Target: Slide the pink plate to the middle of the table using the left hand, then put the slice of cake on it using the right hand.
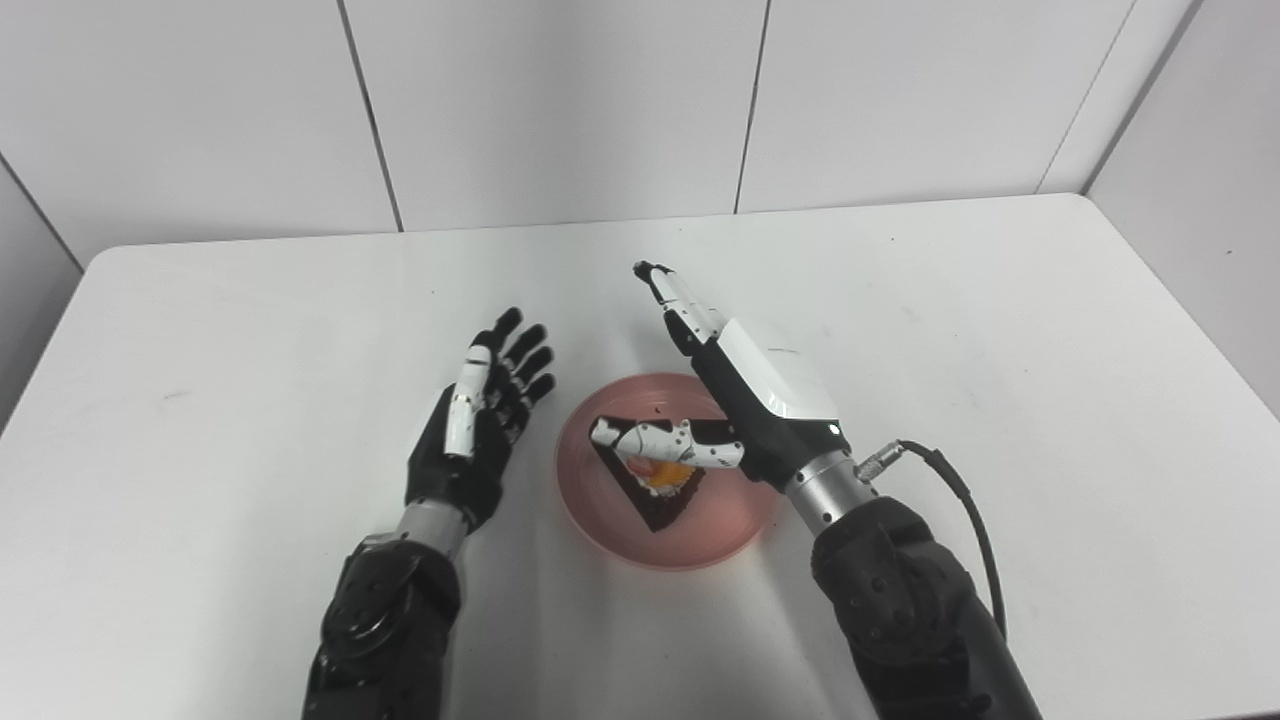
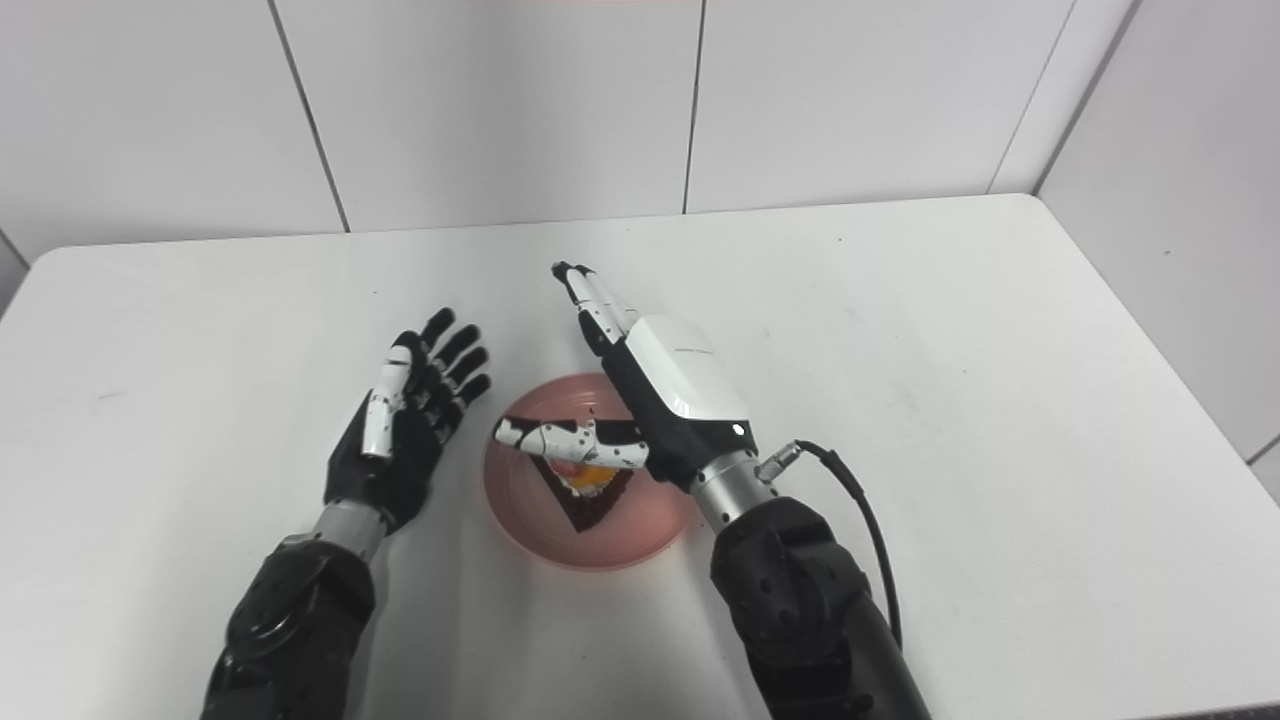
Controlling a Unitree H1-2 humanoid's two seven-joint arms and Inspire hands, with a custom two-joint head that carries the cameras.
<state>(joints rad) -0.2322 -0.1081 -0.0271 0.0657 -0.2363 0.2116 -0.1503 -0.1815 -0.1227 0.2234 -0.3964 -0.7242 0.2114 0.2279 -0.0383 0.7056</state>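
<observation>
The pink plate (image 1: 600, 500) lies near the middle of the white table (image 1: 1000, 330), toward its front. A dark chocolate cake slice (image 1: 655, 492) with an orange and red topping rests on the plate. My right hand (image 1: 735, 385) hovers over the plate's right side, open, fingers stretched toward the back and thumb reaching left above the cake. Whether the thumb touches the cake cannot be told. My left hand (image 1: 485, 415) is open just left of the plate, palm facing it, fingers spread, clear of the rim.
A black cable (image 1: 960, 500) loops out from my right wrist over the table. White wall panels (image 1: 560, 100) stand behind the table's far edge, and a side wall closes the right.
</observation>
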